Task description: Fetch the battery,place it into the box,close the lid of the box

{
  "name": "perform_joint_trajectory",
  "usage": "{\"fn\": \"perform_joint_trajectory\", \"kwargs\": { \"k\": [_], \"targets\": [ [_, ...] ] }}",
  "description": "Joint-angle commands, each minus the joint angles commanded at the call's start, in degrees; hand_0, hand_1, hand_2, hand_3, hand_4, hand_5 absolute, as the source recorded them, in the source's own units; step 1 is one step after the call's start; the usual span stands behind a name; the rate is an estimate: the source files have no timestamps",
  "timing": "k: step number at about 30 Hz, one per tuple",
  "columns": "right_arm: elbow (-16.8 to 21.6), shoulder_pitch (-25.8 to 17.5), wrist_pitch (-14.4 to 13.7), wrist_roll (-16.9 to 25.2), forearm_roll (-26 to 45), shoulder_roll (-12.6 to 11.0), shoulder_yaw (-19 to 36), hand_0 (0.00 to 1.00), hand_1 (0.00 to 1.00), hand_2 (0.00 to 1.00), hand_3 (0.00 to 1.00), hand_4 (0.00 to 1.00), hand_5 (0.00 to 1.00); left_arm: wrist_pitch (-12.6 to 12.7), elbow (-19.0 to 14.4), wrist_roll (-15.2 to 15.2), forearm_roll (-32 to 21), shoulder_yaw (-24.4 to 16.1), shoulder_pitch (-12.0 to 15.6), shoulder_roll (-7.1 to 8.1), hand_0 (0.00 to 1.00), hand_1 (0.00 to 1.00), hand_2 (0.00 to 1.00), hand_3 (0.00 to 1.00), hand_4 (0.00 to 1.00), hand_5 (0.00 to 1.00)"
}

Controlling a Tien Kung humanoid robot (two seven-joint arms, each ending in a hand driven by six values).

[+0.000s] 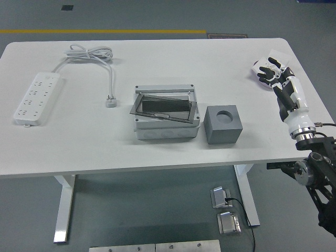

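Note:
The grey box [165, 131] stands at the table's middle. Its dark-framed lid [164, 113] lies tilted over the opening, not flat. A dark flat block [165, 104] shows through the lid, inside the box; I cannot tell whether it is the battery. My right hand [271, 74] hangs over the table's far right edge, well to the right of the box, with its fingers spread and holding nothing. It is over some white packets on something round and purple. The left arm is out of view.
A grey cube [222, 125] with a round hole in its top stands just right of the box. A white power strip [37, 97] lies at the far left, its cable [92, 53] coiled at the back and its plug [111, 101] left of the box.

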Motion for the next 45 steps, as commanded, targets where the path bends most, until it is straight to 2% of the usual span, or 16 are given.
{"fn": "perform_joint_trajectory", "kwargs": {
  "k": [19,45],
  "targets": [
    [1.25,-1.04,-1.2,-0.48,-1.61,0.05,1.46,0.781,0.723,0.72,0.799,0.941,0.598,-0.04,0.04,-0.18,-0.24,0.31,-0.27,-0.21,0.627,0.688,0.625,0.625,0.664,0.059],
    [1.93,-1.87,-1.35,-0.49,-2.5,0.05,3.4,0.779,0.719,0.714,0.785,0.941,0.598,-0.05,0.03,-0.01,0.37,-0.18,-0.38,-0.2,0.627,0.687,0.625,0.624,0.664,0.059]
  ]
}}
